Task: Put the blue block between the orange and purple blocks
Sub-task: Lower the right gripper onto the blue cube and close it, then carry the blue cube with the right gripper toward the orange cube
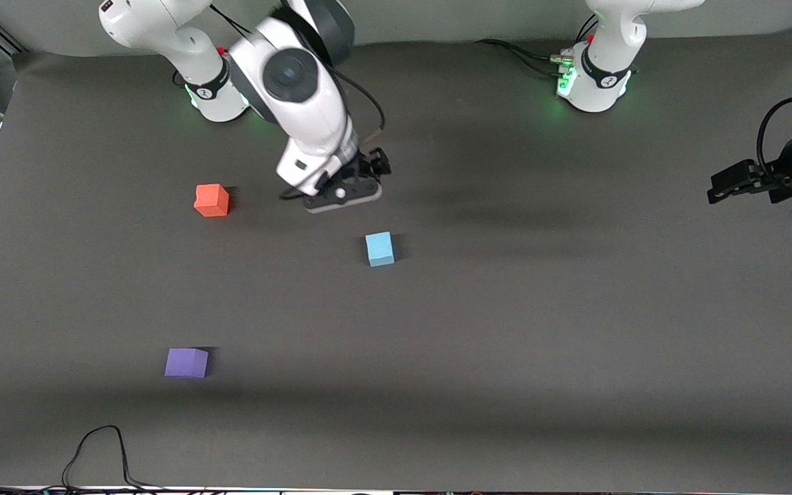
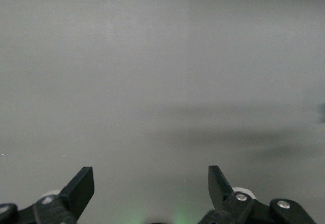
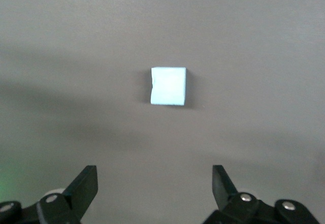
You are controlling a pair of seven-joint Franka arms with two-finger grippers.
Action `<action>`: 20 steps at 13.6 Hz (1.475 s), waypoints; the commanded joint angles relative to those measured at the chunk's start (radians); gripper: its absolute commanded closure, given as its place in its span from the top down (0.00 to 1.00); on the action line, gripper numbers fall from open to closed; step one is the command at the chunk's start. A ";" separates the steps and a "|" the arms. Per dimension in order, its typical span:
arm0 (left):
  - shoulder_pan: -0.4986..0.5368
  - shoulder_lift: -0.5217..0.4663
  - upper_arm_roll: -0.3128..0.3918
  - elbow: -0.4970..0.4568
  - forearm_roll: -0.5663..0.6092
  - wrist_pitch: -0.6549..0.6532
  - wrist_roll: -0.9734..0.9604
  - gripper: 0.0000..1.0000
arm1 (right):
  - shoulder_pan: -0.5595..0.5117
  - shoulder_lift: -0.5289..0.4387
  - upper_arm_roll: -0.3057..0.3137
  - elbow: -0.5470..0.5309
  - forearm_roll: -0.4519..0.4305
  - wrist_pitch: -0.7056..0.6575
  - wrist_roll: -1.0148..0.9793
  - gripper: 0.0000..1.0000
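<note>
The light blue block (image 1: 379,249) sits alone near the middle of the dark table (image 1: 540,330). The orange block (image 1: 212,200) lies toward the right arm's end. The purple block (image 1: 186,362) lies at that same end, nearer the front camera. My right gripper (image 1: 342,195) hovers over bare table close to the blue block, between it and the orange one. In the right wrist view the right gripper (image 3: 155,183) is open and empty, with the blue block (image 3: 168,85) ahead of its fingertips. My left gripper (image 1: 719,187) waits at the left arm's end; the left wrist view shows the left gripper (image 2: 151,183) open over bare table.
A black cable (image 1: 100,450) loops onto the table at the edge nearest the front camera, below the purple block. The two arm bases (image 1: 221,93) (image 1: 599,79) stand along the robots' edge, with cables (image 1: 520,55) beside the left one.
</note>
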 commanded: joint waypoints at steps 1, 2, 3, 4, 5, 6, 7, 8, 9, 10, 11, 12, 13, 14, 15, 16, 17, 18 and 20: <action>-0.008 -0.032 -0.005 -0.029 0.020 0.006 -0.003 1.00 | 0.023 0.065 -0.014 -0.055 -0.030 0.111 0.037 1.00; -0.011 -0.034 -0.002 -0.029 0.020 0.008 -0.002 1.00 | 0.036 0.102 -0.016 -0.055 -0.059 0.145 0.046 1.00; -0.033 -0.034 0.010 -0.029 0.020 0.009 0.000 1.00 | 0.043 0.137 -0.019 -0.055 -0.077 0.171 0.058 1.00; -0.057 -0.033 0.036 -0.029 0.020 0.012 -0.001 1.00 | 0.043 0.168 -0.020 -0.053 -0.077 0.197 0.058 1.00; -0.073 -0.031 0.055 -0.028 0.020 0.012 0.002 1.00 | 0.041 0.198 -0.022 -0.053 -0.077 0.237 0.058 1.00; -0.073 -0.031 0.055 -0.028 0.020 0.014 0.002 1.00 | 0.043 0.224 -0.022 -0.053 -0.077 0.269 0.060 1.00; -0.071 -0.029 0.055 -0.028 0.020 0.014 0.009 1.00 | 0.043 0.249 -0.023 -0.052 -0.077 0.298 0.071 1.00; -0.070 -0.029 0.054 -0.028 0.018 0.012 0.011 1.00 | 0.043 0.272 -0.025 -0.052 -0.079 0.327 0.077 1.00; -0.070 -0.028 0.054 -0.026 0.018 0.012 0.012 1.00 | 0.043 0.296 -0.037 -0.050 -0.079 0.349 0.075 1.00; -0.068 -0.028 0.054 -0.026 0.018 0.011 0.012 1.00 | 0.041 0.324 -0.046 -0.046 -0.079 0.375 0.075 1.00; -0.067 -0.028 0.054 -0.026 0.018 0.011 0.012 1.00 | 0.040 0.341 -0.046 -0.044 -0.077 0.400 0.077 1.00; -0.067 -0.028 0.054 -0.026 0.018 0.011 0.014 1.00 | 0.033 0.355 -0.046 -0.039 -0.076 0.410 0.078 1.00; -0.067 -0.028 0.054 -0.026 0.018 0.011 0.014 1.00 | 0.033 0.363 -0.046 -0.032 -0.067 0.410 0.081 1.00; -0.067 -0.028 0.054 -0.026 0.018 0.011 0.014 1.00 | 0.033 0.369 -0.046 -0.027 -0.066 0.411 0.095 1.00; -0.068 -0.028 0.054 -0.028 0.018 0.008 0.012 1.00 | 0.033 0.373 -0.046 -0.023 -0.065 0.411 0.103 1.00; -0.067 -0.028 0.052 -0.028 0.018 0.008 0.014 1.00 | 0.035 0.378 -0.046 -0.019 -0.065 0.412 0.114 0.99; -0.062 -0.028 0.047 -0.028 0.018 0.009 0.012 1.00 | 0.036 0.384 -0.046 -0.012 -0.065 0.412 0.117 0.96; -0.058 -0.028 0.044 -0.028 0.018 0.009 0.012 1.00 | 0.036 0.387 -0.046 -0.004 -0.065 0.412 0.129 0.95; -0.057 -0.028 0.046 -0.028 0.017 0.009 0.014 1.00 | 0.035 0.387 -0.045 0.004 -0.063 0.411 0.143 0.84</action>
